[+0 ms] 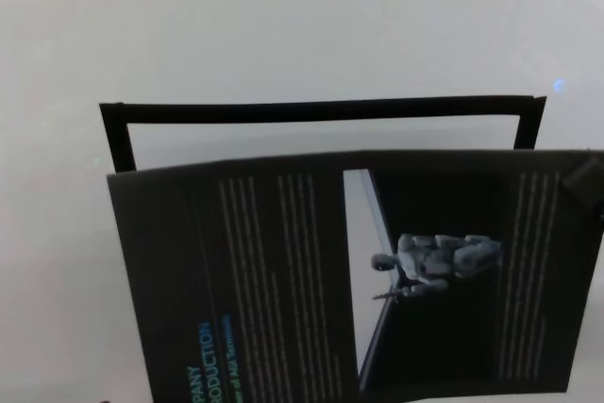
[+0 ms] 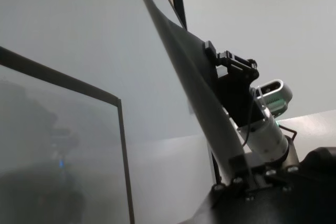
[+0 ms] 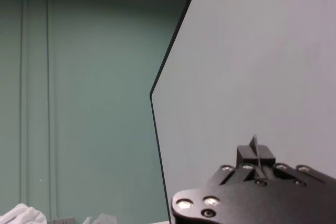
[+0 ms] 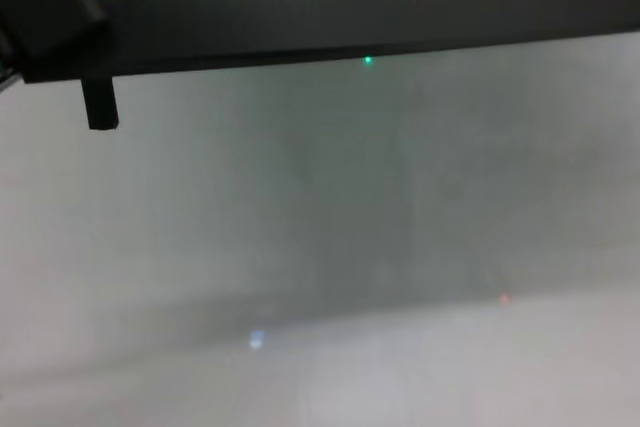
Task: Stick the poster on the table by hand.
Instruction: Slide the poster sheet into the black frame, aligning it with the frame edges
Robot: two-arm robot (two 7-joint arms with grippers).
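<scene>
While the poster [image 1: 283, 271] is hanging in the air, none of it is touching the surface [image 1: 283, 25], so I'd say the sticking part isn't started yet. The carrying is what's getting done here.

The right gripper [image 1: 587, 179] is pinching the corner out at 3 o'clock in the head view. The left gripper [image 4: 45, 2] looks to be clamping the heading end, up at 10 o'clock in the chest view, with a thin black bar [image 4: 100, 105] poking down just below it. The sheet is bowing a little between the two.

A black frame [image 1: 311, 110] is sitting on the surface at 12 o'clock, just beyond the poster's far edge, and my guess is that's the target outline. What's left: lowering, lining up the edges, pressing flat, letting go.

Room-wise, the surface is looking wide open from 9 round to 3, nothing crowding the frame.
</scene>
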